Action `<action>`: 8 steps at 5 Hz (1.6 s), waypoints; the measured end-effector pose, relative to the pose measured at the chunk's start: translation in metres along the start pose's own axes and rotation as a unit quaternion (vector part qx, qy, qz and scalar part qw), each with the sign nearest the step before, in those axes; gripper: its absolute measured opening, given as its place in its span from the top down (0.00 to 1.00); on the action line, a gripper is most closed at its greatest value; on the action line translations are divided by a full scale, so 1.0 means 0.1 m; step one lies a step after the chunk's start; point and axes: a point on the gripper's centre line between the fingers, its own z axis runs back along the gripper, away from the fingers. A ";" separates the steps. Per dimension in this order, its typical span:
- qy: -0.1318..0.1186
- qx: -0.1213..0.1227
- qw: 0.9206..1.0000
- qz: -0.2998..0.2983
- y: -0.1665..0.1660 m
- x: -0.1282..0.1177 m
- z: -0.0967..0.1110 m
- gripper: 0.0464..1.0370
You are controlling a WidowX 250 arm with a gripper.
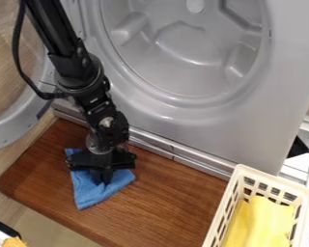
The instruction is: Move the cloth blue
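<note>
At seven o'clock in my view, I have the gripper (103,177) down over the blue cloth (96,193) on the wooden board (163,205); its jaws are nearly shut, but I can't tell whether they hold any. A basket (273,179) sits between four and five o'clock.

Reddish brown with darker grain shown on flat wooden board (167,207). Plain blue seen on soft crumpled cloth (96,193), on board. Matte black seen on two-finger gripper (103,179), above board. Silver-grey shown on large panel with round recess (283,62), behind board. To right of board, cream broken by rows of slots on rectangular plastic basket (275,181); bright yellow seen on soft sheet-like piece (263,222).
</note>
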 end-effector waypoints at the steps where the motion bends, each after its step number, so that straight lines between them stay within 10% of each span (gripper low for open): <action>1: -0.003 -0.018 1.000 -0.005 -0.07 -0.05 0.13 0.99; 5: -0.096 -0.135 0.985 -0.048 -0.31 -0.23 1.24 0.99; 8: -0.166 -0.245 0.954 -0.056 -0.58 0.12 1.97 0.99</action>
